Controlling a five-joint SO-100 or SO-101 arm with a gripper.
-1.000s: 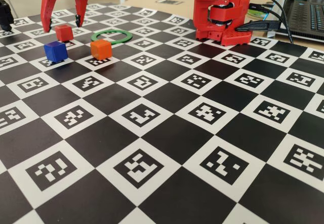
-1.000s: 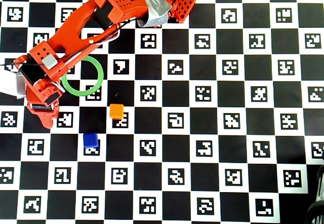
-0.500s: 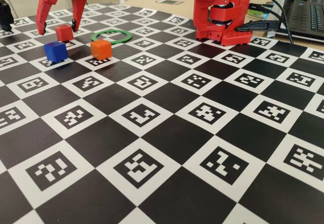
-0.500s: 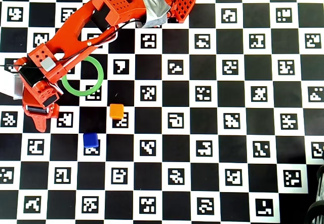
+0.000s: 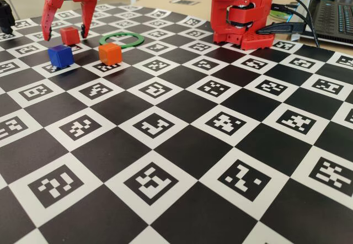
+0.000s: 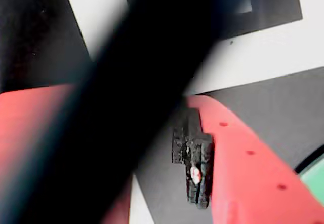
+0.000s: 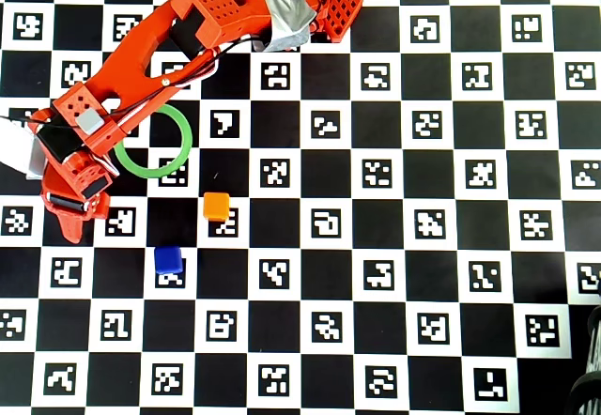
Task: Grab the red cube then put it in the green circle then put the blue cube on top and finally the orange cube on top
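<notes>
Between the spread tool [image 5: 65, 35] tips, the red cube [image 5: 69, 35] sits flat.

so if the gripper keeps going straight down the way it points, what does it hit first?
Most likely the red cube: the open gripper straddles it, one finger at each side, tips near the board. Depth is hard to judge.

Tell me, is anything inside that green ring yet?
Nothing shows inside the green ring: the overhead view has bare checkerboard there, though the arm hides its left edge. The red cube sits outside it, between the open gripper fingers.
</notes>
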